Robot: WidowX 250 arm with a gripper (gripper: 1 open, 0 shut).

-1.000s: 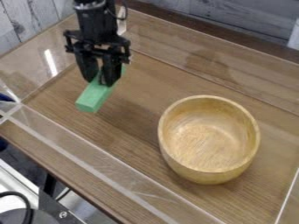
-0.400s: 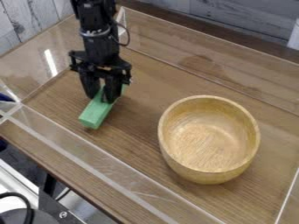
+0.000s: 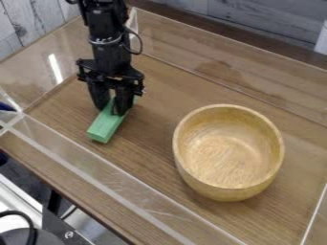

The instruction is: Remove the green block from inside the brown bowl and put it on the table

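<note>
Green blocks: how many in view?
1. The block is at the end effector, left of the bowl in the image. More could be hidden behind the arm.

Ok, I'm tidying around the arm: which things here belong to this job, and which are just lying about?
Job:
- green block
- brown bowl
- table
- gripper

Lying about:
- black cable, lower left corner

Looks like a robotics lab bench from where I'm operating.
I see a black jointed arm [image 3: 109,43] over a wood-grain tabletop [image 3: 153,139] edged with clear low walls [image 3: 96,172], loose black cable [image 3: 18,222] at the near left, and grey wood-plank panelling [image 3: 23,24] at the far left.
</note>
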